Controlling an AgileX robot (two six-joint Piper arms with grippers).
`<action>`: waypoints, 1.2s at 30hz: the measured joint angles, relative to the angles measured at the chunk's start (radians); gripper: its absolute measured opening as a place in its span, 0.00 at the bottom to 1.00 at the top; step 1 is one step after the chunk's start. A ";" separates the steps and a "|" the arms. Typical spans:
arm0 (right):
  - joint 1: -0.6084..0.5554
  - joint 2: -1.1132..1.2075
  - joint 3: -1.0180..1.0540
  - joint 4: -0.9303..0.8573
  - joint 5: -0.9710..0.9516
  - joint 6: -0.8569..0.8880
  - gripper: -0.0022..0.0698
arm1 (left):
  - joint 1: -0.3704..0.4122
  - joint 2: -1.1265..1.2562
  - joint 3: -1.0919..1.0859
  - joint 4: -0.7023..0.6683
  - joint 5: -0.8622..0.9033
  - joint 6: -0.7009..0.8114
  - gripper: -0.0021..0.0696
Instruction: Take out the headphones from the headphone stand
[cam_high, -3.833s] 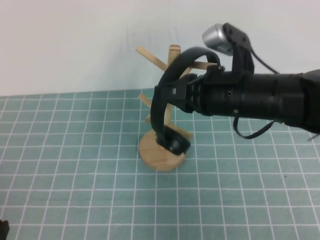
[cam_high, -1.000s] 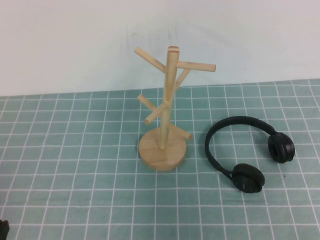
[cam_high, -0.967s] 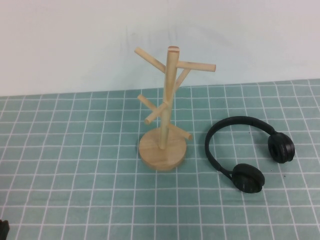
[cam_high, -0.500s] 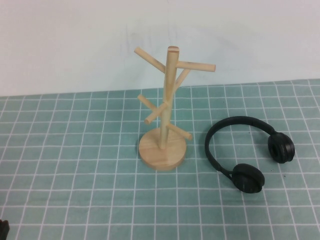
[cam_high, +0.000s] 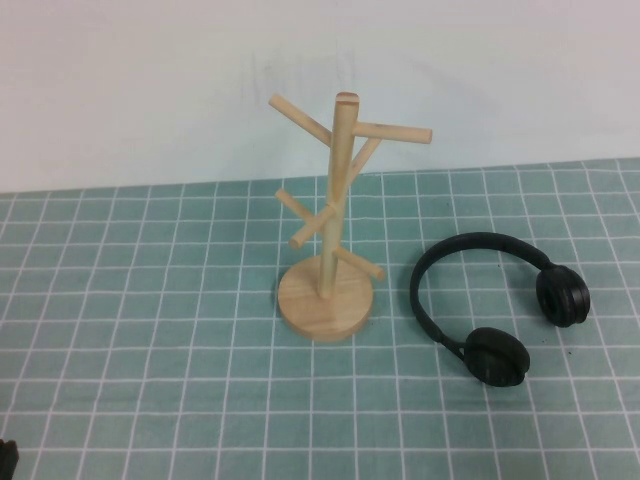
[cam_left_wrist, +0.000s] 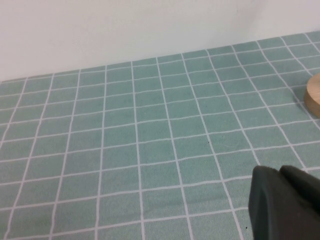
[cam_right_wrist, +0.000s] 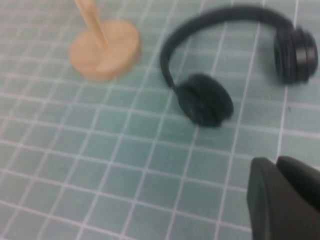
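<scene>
- The headphones (cam_high: 495, 310) now lie flat on the green grid mat (cam_high: 150, 330), just right of the stand (cam_high: 328, 235) and apart from it; a few seconds ago they hung on the stand with the right arm reaching in over them.
- That arm has left the high view, and over the last second nothing on the mat has shifted.
- By the look of it the task is done: every peg of the stand is bare and nothing holds the headphones.
- The right gripper (cam_right_wrist: 285, 200) hangs above the mat on the near side of the headphones, well clear of them; its fingers are together and hold nothing.
- The left gripper (cam_left_wrist: 285, 202) is parked far to the left of the stand, whose base just shows at the frame edge (cam_left_wrist: 313, 97).
- Only a dark corner of the left gripper is in frame, so I cannot tell how its fingers stand.
- The right wrist view is blurred and cuts off the stand's upper pole and pegs.
- A dark scrap at the high view's lower left corner cannot be made out.
</scene>
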 joint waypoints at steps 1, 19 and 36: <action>0.000 -0.022 0.014 -0.002 0.000 0.000 0.02 | 0.000 0.000 0.000 0.000 0.000 0.000 0.02; -0.286 -0.351 0.242 -0.173 -0.128 0.049 0.02 | 0.000 0.000 0.000 0.000 0.000 0.000 0.02; -0.289 -0.356 0.250 -0.166 -0.130 0.049 0.02 | 0.000 0.000 0.000 0.000 0.000 0.000 0.02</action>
